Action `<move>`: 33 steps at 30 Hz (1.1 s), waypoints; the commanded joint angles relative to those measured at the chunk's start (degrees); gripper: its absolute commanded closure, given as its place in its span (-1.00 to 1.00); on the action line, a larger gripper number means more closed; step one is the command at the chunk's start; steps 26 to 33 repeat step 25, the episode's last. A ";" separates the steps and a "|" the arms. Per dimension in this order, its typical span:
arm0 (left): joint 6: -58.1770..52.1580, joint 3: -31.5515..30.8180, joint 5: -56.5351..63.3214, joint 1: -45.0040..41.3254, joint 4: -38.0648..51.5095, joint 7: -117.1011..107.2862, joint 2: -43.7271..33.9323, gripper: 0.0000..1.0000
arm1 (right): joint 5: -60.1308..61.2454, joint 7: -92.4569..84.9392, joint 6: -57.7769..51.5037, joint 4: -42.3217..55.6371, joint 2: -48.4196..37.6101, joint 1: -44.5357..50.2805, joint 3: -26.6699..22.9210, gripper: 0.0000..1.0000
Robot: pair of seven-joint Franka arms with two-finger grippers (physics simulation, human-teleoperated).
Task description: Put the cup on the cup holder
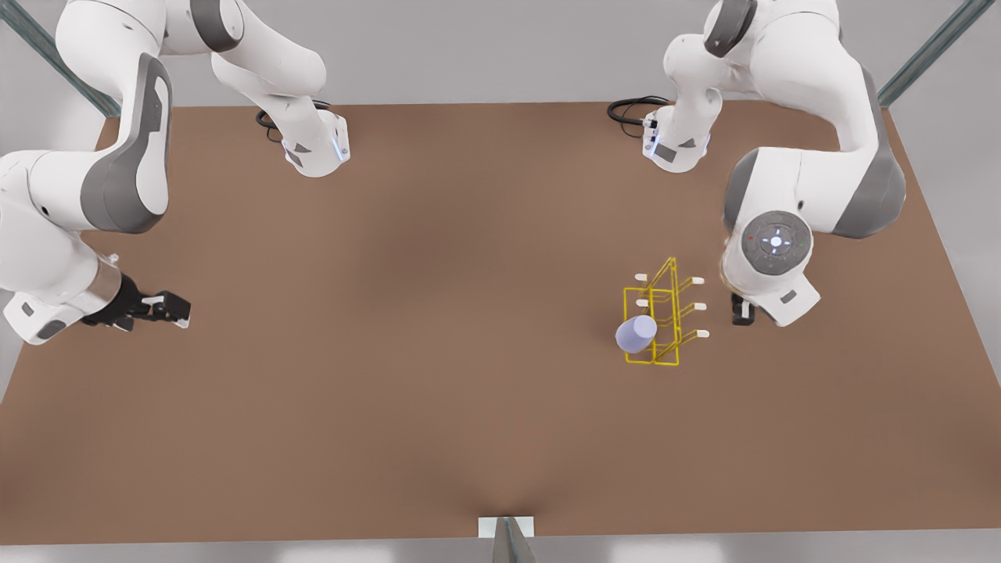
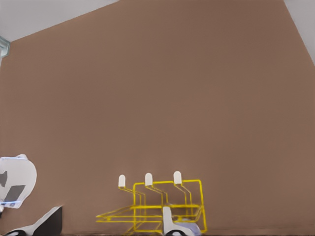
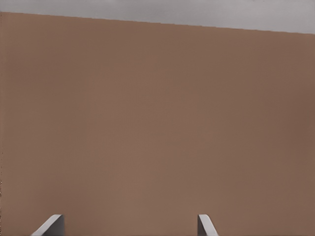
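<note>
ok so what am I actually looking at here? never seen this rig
These are simulator renders of two white robot arms, each ending in a two-finger hand, at a brown table.

The front view looks down on the whole scene. The other two pictures come from cameras on the arms' wrists.

On the table stands a yellow wire cup holder with white-capped prongs. A lavender cup sits at its lower prongs on the front view's left side. I can't tell whether it is hooked on.

The left hand is beside the holder, on the front view's right. It is open and holds nothing. The right hand waits far off at the front view's left, open over bare table.
</note>
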 commanded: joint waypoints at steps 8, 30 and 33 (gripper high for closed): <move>19.63 1.02 -15.62 8.85 -11.89 85.06 -10.99 -1.00 | 0.46 -0.49 9.53 -0.16 1.06 0.13 0.12 -1.00; 14.00 0.84 -10.08 7.00 -4.41 94.56 -6.07 -1.00 | -1.29 -0.49 8.65 -1.30 0.53 0.74 0.39 -1.00; 14.00 0.84 -10.08 7.00 -4.41 94.56 -6.07 -1.00 | -1.29 -0.49 8.65 -1.30 0.53 0.74 0.39 -1.00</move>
